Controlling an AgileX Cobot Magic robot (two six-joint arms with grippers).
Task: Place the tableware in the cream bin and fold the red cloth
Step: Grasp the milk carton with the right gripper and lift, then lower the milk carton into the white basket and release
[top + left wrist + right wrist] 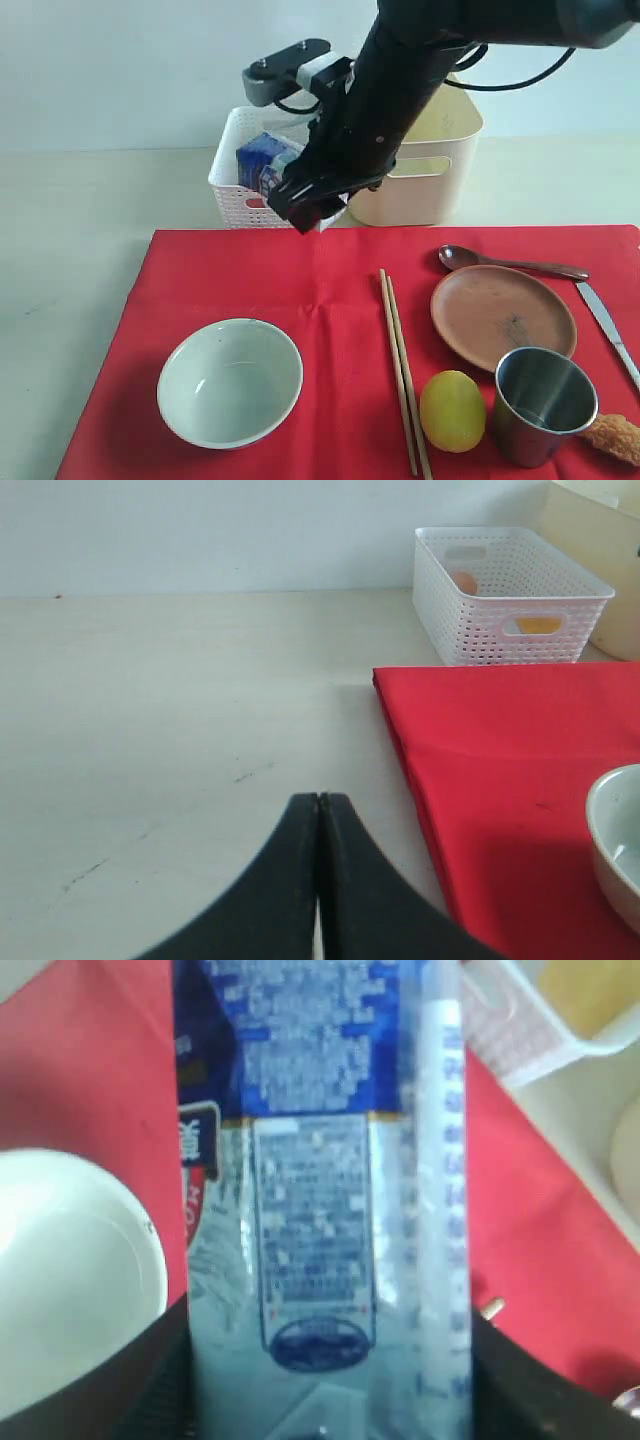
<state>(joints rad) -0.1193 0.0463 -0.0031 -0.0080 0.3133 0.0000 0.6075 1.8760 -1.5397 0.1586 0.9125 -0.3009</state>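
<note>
The red cloth (330,330) lies flat on the table with the tableware on it: pale green bowl (230,382), wooden chopsticks (401,365), brown plate (503,316), steel cup (543,403), dark spoon (510,263) and silver knife (608,322). The cream bin (440,170) stands behind the cloth. My right gripper (300,200) hangs over the cloth's back edge, shut on a blue-white milk carton (320,1210) that fills its jaws. My left gripper (318,800) is shut and empty over bare table beside the cloth's edge (400,740). It does not show in the exterior view.
A white perforated basket (232,190) stands left of the cream bin, with small food items inside. A lemon (452,410) lies between chopsticks and cup. A fried piece (618,437) sits at the cloth's front right corner.
</note>
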